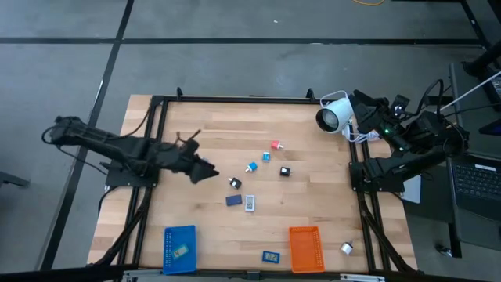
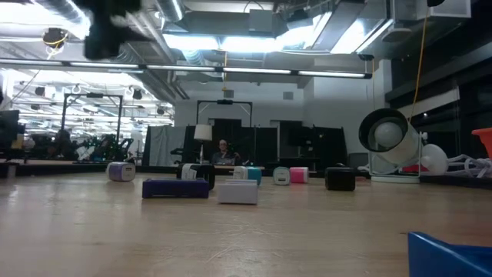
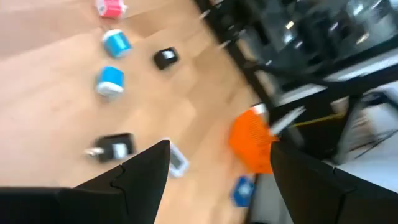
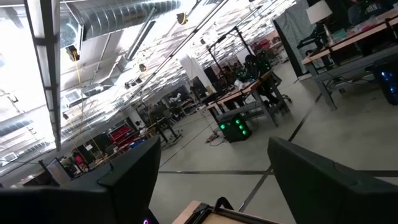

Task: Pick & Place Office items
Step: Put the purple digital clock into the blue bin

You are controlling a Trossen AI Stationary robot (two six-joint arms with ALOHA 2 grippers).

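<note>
**Left arm reaching in, nothing yet picked**

We judge this to be the approach step. Our left gripper (image 1: 210, 171) hangs over the wooden table (image 1: 196, 125), fingers spread apart and empty, just short of the black-and-white chunk (image 1: 235, 182). Our right gripper (image 4: 211, 180) waits folded back off the table's right edge, pointing out into the room, fingers apart and holding nothing.

The office items lie scattered mid-table: a red chunk (image 1: 276, 145), two light-blue chunks (image 1: 266, 157) (image 1: 252, 167), a black chunk (image 1: 286, 171), a flat dark-blue rectangle (image 1: 233, 200) and a white rectangle (image 1: 250, 204) side by side.

Next, we think, the left arm must carry on towards the black-and-white chunk, centre the open fingers over it, and descend; the piece is tiny, so alignment matters.

Containers: the blue tray (image 1: 179, 249) at the near edge holds one small flat piece. The orange tray (image 1: 305, 247) appears empty, with a blue rectangle (image 1: 271, 256) lying on the table just beside it.
</note>
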